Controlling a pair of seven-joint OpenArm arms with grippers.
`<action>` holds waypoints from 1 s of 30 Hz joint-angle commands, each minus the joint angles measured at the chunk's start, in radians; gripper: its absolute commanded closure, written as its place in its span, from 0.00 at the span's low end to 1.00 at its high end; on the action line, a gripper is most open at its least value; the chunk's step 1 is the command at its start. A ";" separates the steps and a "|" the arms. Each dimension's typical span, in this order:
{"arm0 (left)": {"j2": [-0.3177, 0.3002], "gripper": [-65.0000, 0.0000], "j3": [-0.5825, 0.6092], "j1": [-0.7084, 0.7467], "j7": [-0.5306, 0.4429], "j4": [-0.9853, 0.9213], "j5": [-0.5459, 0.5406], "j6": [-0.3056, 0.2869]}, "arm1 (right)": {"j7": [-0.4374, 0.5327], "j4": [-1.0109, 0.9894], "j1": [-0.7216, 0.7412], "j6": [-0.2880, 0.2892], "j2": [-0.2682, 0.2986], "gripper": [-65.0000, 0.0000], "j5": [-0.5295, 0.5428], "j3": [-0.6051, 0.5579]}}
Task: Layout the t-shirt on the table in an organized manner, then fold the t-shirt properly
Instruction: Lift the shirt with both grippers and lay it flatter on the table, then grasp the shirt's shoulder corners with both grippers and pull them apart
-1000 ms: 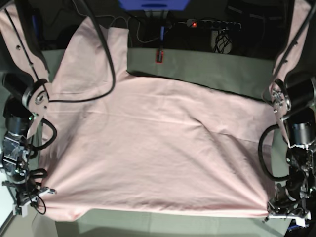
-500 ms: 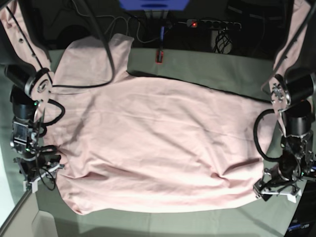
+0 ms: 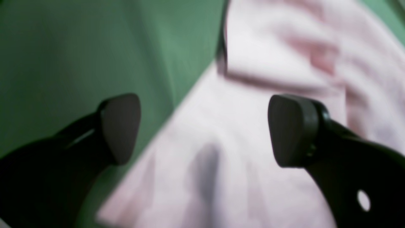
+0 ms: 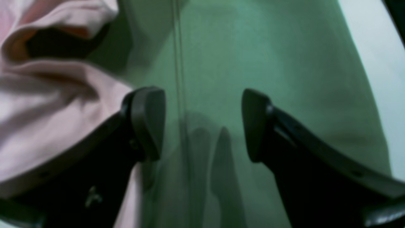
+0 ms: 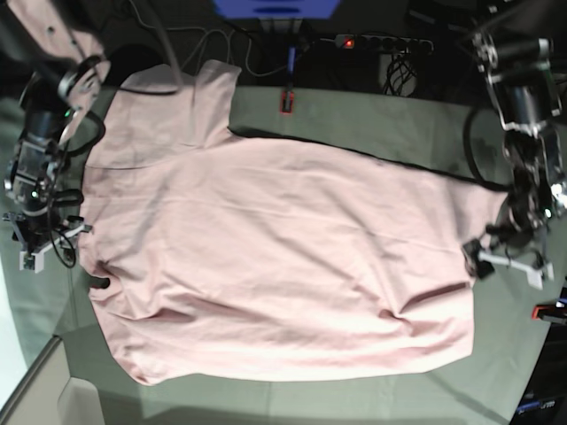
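The t-shirt (image 5: 275, 257) lies spread across the table (image 5: 372, 111), plain pink side up, with one sleeve reaching toward the far edge near a red clamp (image 5: 286, 99) and the hem running along the near side, where it still shows some ripples and a small dent. My left gripper (image 3: 204, 129) hangs over the shirt's edge with its jaws spread wide and nothing between them; through the left wrist camera I see one pad (image 3: 121, 126) above the green cloth and the other above pink fabric, which is folded into soft ridges further on. In the base view this gripper (image 5: 505, 257) sits just beside the shirt's side edge. My right gripper (image 4: 202, 123) is likewise released, jaws apart and empty, hovering above bare table cloth with a crumpled, rolled bit of the shirt (image 4: 47, 79) beside its one finger. From the base camera it (image 5: 40, 243) stands at the shirt's opposite side, near the sleeve. A power strip (image 5: 381, 42) with a lit red switch lies beyond the table.
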 commanded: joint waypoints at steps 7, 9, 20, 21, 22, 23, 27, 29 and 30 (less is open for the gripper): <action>-0.009 0.05 -0.123 0.145 -0.020 0.027 -0.008 -0.005 | 0.027 0.309 -0.194 0.029 -0.126 0.41 0.010 0.035; -0.009 0.05 -0.139 0.164 -0.020 0.033 -0.008 -0.005 | 0.027 0.374 -0.237 0.029 -0.158 0.41 0.010 0.037; 0.034 0.05 -0.065 0.145 -0.020 -0.030 -0.008 -0.006 | 0.027 0.452 -0.374 0.029 -0.219 0.41 0.010 0.043; 0.034 0.05 -0.042 0.147 -0.020 -0.030 -0.008 -0.006 | 0.027 0.452 -0.383 0.029 -0.219 0.41 0.010 0.043; 0.035 0.07 -0.013 0.148 -0.020 -0.030 -0.008 -0.008 | 0.029 0.452 -0.391 0.029 -0.219 0.41 0.010 0.043; 0.035 0.11 0.015 0.148 -0.020 -0.030 -0.008 -0.020 | 0.029 0.452 -0.400 0.029 -0.219 0.41 0.010 0.043; 0.040 0.48 0.039 0.150 -0.020 -0.030 -0.008 -0.167 | 0.034 0.453 -0.438 0.032 -0.218 0.41 0.038 0.041; 0.049 0.70 0.039 0.150 -0.020 -0.030 -0.008 -0.206 | 0.031 0.453 -0.455 0.069 -0.218 0.41 0.092 0.041; 0.048 0.83 0.039 0.150 -0.018 -0.030 -0.008 -0.210 | 0.029 0.455 -0.461 0.106 -0.218 0.41 0.122 0.041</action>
